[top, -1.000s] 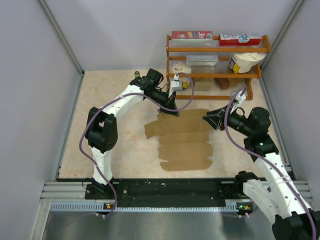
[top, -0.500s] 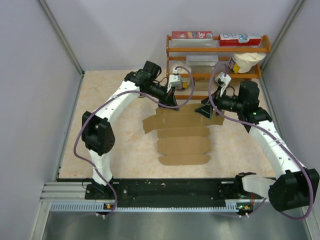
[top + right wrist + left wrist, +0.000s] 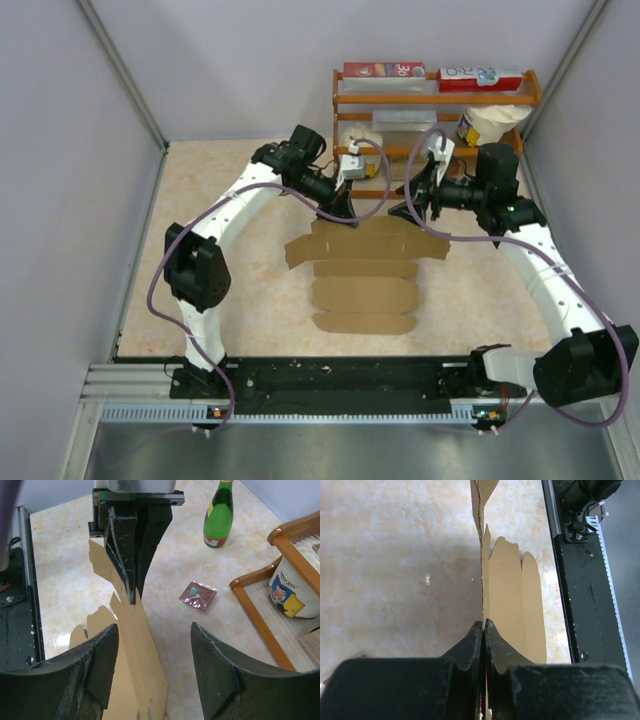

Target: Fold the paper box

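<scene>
The paper box (image 3: 365, 270) is a flat brown cardboard sheet with rounded flaps, lying mid-table. My left gripper (image 3: 340, 213) is shut on its far edge and holds that strip raised. The left wrist view shows the sheet (image 3: 507, 600) edge-on, running out from the closed left gripper (image 3: 484, 624). My right gripper (image 3: 410, 212) stands open at the far right end of the sheet. In the right wrist view the raised strip (image 3: 132, 645) lies between the spread right gripper (image 3: 154, 627), close to its left finger, and the left arm's fingers (image 3: 131, 555) pinch it farther on.
A wooden rack (image 3: 430, 100) with printed cartons and a white bag stands at the back right, close behind the right arm. A green bottle (image 3: 219, 515) and a small dark-red card (image 3: 198, 595) are on the table beyond the sheet. Black rail (image 3: 340, 378) along the near edge.
The right arm has swung from the sheet's right side to its far edge and its jaws have spread. The left gripper stays shut on the sheet, which shifted slightly.
</scene>
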Controlling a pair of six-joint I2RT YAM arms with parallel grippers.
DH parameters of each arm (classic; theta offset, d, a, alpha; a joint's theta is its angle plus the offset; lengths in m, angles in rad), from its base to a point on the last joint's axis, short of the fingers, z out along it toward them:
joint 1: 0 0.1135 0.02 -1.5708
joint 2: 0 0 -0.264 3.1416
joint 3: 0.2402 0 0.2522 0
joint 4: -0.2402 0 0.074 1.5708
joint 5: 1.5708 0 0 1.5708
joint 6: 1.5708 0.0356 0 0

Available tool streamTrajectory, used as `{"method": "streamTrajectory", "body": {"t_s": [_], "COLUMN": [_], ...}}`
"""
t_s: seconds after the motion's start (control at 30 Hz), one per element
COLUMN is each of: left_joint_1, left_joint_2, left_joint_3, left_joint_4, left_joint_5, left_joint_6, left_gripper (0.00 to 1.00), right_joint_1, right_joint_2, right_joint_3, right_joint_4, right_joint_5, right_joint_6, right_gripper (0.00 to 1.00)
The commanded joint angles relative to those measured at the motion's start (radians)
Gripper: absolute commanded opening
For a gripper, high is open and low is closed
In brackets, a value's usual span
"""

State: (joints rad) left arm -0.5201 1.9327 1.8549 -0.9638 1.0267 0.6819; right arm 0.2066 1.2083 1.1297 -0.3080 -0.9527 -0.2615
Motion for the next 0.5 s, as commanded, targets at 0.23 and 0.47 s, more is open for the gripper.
{"method": "streamTrajectory", "body": {"t_s": [0.23,0.47], "left_joint_1": [-0.035,-0.035], "left_joint_2": [-0.081,-0.072], "left_joint_3": [0.053,0.075], "left_joint_4": [-0.035,-0.046], "left_joint_5": [0.006,0.016], "left_joint_6": [0.039,0.039], "left_gripper": [0.08,0.07], "right_joint_1": [0.019,0.085], "right_joint_2": [0.117,0.138], "right_joint_3": [0.137,0.136], "right_joint_4": [-0.198,-0.278], "right_joint_5": [-0.098,-0.077], "right_joint_6": [-0.196,-0.237], "right_gripper": [0.52,0.52]}}
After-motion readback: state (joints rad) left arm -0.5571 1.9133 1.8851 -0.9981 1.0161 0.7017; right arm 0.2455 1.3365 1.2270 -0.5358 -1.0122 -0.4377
